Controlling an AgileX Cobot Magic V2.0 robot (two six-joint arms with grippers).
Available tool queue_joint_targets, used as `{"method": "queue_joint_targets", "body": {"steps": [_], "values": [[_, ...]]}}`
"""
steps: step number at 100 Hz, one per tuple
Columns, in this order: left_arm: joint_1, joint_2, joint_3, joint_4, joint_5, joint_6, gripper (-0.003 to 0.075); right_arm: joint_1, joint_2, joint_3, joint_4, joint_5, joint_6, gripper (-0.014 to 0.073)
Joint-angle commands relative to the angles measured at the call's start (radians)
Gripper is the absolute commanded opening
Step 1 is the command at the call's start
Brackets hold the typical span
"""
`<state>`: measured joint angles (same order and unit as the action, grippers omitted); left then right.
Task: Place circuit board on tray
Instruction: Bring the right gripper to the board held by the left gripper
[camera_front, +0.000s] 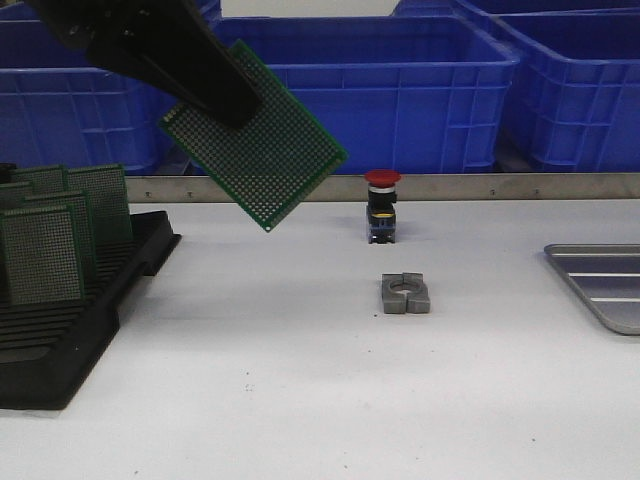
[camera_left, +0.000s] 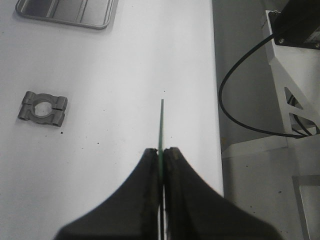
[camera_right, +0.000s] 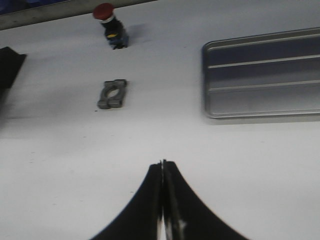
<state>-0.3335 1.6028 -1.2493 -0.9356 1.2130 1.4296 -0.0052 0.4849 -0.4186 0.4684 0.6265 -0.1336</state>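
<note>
My left gripper (camera_front: 222, 105) is shut on a green perforated circuit board (camera_front: 262, 140) and holds it tilted, high above the table's left-middle. In the left wrist view the board (camera_left: 161, 125) shows edge-on between the shut fingers of that gripper (camera_left: 161, 150). The silver-grey ridged tray (camera_front: 600, 282) lies at the table's right edge; it also shows in the left wrist view (camera_left: 67, 12) and the right wrist view (camera_right: 262, 80). My right gripper (camera_right: 162, 162) is shut and empty above bare table, short of the tray; it is out of the front view.
A black slotted rack (camera_front: 70, 300) with several green boards (camera_front: 45, 250) stands at the left. A grey metal clamp (camera_front: 405, 293) and a red-capped push button (camera_front: 382, 205) sit mid-table. Blue crates (camera_front: 400, 90) line the back.
</note>
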Motion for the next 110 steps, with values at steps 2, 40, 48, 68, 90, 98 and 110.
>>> {"method": "queue_joint_targets", "body": {"steps": [2,40,48,68,90,98,110], "values": [[-0.009,-0.044,-0.028,-0.071,0.065,-0.010,-0.0020,0.001,0.075,-0.037,0.251,-0.087,-0.190,0.0200],[-0.009,-0.044,-0.028,-0.071,0.065,-0.010,-0.0020,0.091,0.274,-0.075,0.873,0.030,-1.174,0.0539],[-0.009,-0.044,-0.028,-0.071,0.065,-0.010,-0.0020,0.125,0.331,-0.108,0.873,0.078,-1.336,0.0539],[-0.009,-0.044,-0.028,-0.071,0.065,-0.010,-0.0020,0.208,0.514,-0.212,0.873,0.119,-1.561,0.0539],[-0.009,-0.044,-0.028,-0.071,0.065,-0.010,-0.0020,0.306,0.732,-0.340,0.873,0.122,-1.640,0.0539],[-0.009,-0.044,-0.028,-0.071,0.065,-0.010,-0.0020,0.343,0.806,-0.389,0.873,0.127,-1.640,0.0539],[-0.009,-0.044,-0.028,-0.071,0.063,-0.010,-0.0020,0.390,0.907,-0.464,0.873,0.154,-1.640,0.0539]]}}
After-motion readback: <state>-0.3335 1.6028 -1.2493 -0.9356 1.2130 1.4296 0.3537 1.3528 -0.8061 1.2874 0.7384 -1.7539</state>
